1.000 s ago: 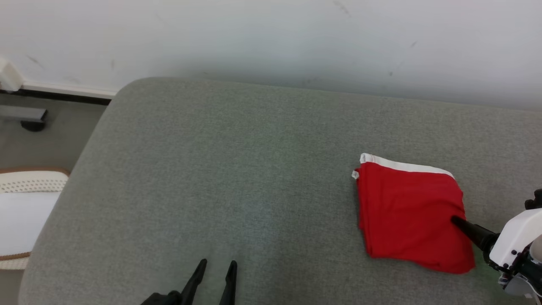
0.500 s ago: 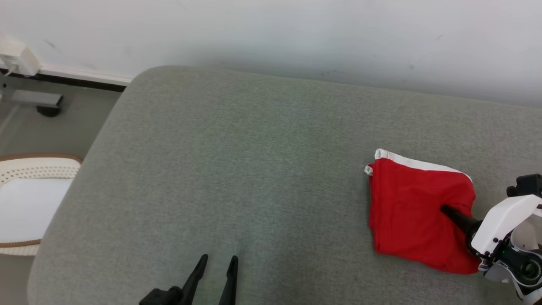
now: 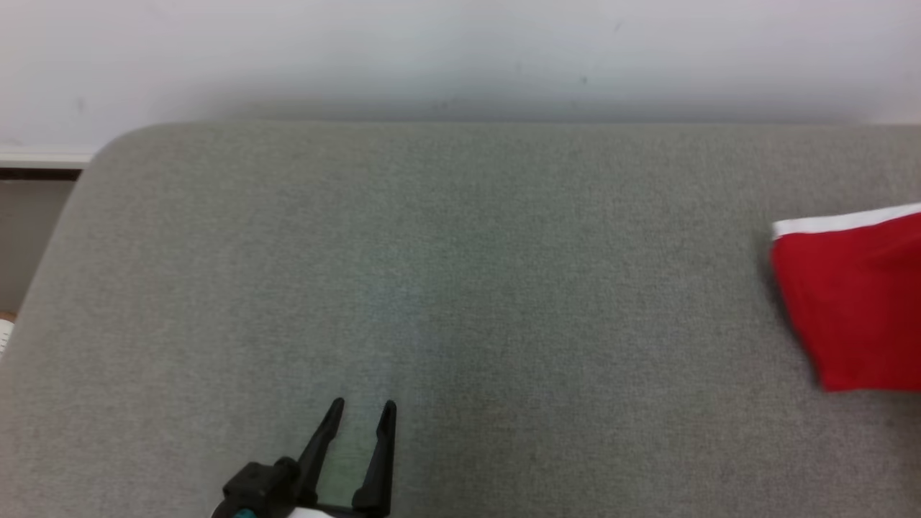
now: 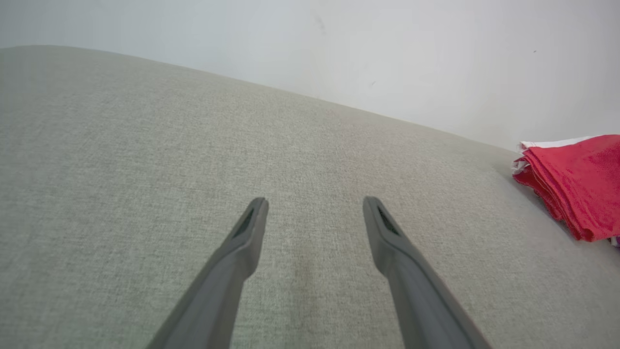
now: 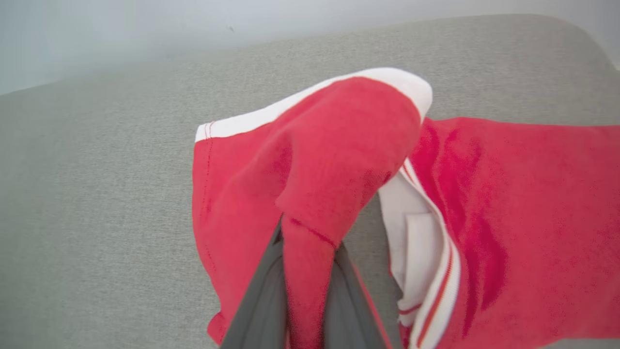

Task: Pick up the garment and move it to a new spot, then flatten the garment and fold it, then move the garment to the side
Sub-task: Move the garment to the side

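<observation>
The red garment (image 3: 856, 309) with white trim lies folded on the grey cushion (image 3: 460, 288), cut off by the right edge of the head view. In the right wrist view my right gripper (image 5: 307, 232) is shut on a raised fold of the garment (image 5: 339, 155); fabric drapes over and hides its fingertips. A striped white collar shows to the right of that fold. My left gripper (image 3: 363, 410) hovers open over bare cushion at the bottom of the head view, far left of the garment. Its fingers (image 4: 252, 228) stand apart with nothing between them, and the garment (image 4: 576, 179) lies off to the right.
A white wall (image 3: 460, 50) runs behind the cushion. The cushion's rounded left corner drops to the floor (image 3: 29, 237) at the far left. A wide stretch of bare cushion lies between the left gripper and the garment.
The head camera has swung, so the garment now sits at that view's right edge. The right gripper has closed on the garment and drawn up a fold. The left gripper has moved a short way, staying level.
</observation>
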Controlling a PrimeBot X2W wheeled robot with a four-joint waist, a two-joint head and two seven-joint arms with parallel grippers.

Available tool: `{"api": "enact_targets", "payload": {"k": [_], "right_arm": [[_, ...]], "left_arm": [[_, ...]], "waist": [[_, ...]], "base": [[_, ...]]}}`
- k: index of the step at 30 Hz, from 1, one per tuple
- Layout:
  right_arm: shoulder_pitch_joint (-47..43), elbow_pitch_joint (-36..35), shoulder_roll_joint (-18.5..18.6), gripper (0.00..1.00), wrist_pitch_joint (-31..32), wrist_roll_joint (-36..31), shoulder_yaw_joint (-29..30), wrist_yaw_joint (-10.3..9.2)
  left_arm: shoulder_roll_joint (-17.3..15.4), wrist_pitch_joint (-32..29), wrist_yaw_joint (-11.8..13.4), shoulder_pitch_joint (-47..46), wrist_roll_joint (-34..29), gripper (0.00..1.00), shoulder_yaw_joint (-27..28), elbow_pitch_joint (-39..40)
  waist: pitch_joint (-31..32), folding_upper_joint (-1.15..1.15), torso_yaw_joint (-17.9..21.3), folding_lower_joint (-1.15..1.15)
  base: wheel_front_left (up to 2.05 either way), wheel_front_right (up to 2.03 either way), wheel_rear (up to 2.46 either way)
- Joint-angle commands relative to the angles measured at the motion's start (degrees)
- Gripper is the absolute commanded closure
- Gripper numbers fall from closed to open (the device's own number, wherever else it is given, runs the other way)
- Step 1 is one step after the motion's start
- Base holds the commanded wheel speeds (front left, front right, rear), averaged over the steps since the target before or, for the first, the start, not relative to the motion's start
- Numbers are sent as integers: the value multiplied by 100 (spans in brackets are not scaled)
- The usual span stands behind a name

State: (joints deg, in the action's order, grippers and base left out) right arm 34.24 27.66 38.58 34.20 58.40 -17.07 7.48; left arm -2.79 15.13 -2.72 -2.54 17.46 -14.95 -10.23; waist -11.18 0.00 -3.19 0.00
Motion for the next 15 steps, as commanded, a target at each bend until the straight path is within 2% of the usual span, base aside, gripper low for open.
{"api": "enact_targets", "payload": {"k": [1, 5, 12, 13, 14, 15], "right_arm": [[149, -58, 155, 100, 96, -108, 78, -1], [326, -37, 680, 100, 454, -480, 345, -1], [464, 265, 926, 100, 679, -1457, 661, -1], [460, 329, 936, 76, 642, -1685, 718, -2], [445, 385, 911, 45, 591, -1907, 775, -2], [432, 493, 874, 0, 526, -2116, 875, -2]], "left_arm": [[-25, -3, -21, -94, -88, 0, 47, 16], [-24, -3, -70, -225, -154, 0, 82, 1], [-24, -3, -131, -394, -222, 0, 129, -71], [-24, -3, -138, -424, -231, 0, 132, -83], [-25, -3, -147, -447, -242, 0, 137, -102], [-24, -3, -151, -454, -248, 0, 137, -120]], "waist": [[-226, 0, 168, 0], [-504, 0, 242, 0], [-816, 0, 242, 0], [-844, 0, 237, 0], [-863, 0, 231, 0], [-878, 0, 227, 0]], "base": [[0, 0, 0], [0, 0, 0], [0, 0, 0], [0, 0, 0], [0, 0, 0], [0, 0, 0]]}}
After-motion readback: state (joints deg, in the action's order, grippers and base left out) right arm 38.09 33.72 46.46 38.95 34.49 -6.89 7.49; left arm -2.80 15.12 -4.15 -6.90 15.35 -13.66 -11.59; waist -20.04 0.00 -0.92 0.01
